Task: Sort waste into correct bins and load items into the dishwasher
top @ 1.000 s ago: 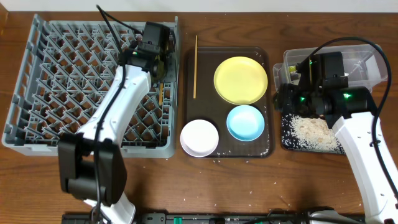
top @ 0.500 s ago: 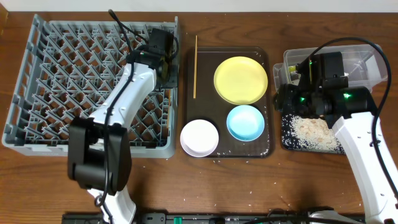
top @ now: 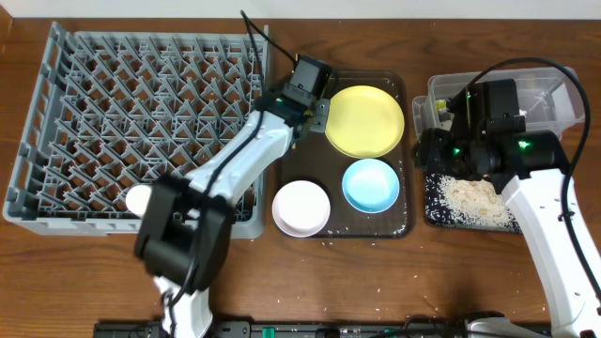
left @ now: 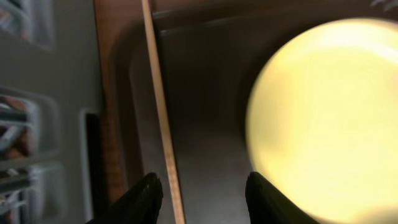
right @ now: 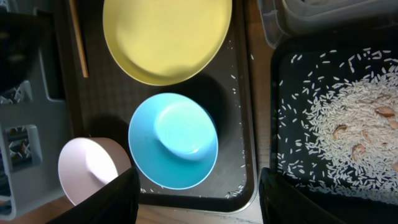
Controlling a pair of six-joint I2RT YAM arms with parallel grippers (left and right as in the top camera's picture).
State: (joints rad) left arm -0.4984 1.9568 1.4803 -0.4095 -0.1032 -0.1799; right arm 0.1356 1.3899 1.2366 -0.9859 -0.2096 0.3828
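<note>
My left gripper (top: 315, 105) (left: 202, 186) is open and empty, low over the left part of the brown serving tray (top: 343, 227). One wooden chopstick (left: 158, 93) lies between its fingers, close to the left one. The yellow plate (top: 364, 120) (left: 323, 106) (right: 165, 34) lies just to the right. The light blue bowl (top: 370, 184) (right: 174, 140) and white bowl (top: 301, 207) (right: 90, 168) sit on the tray's near half. My right gripper (top: 427, 150) (right: 199, 199) is open and empty above the tray's right edge. A small white cup (top: 139, 199) sits in the grey dish rack (top: 94, 122).
The black tray (top: 432, 211) (right: 292, 87) at the right holds a heap of rice crumbs (top: 470, 197) (right: 348, 124). The clear tub (top: 540, 89) stands behind it. Loose grains lie on the brown tray's near right corner (right: 239, 180). The rack's wall borders the tray on the left.
My left arm has swung right, from the dish rack's right edge to over the brown tray by the chopstick. The white cup in the rack now shows. My right arm has not moved.
</note>
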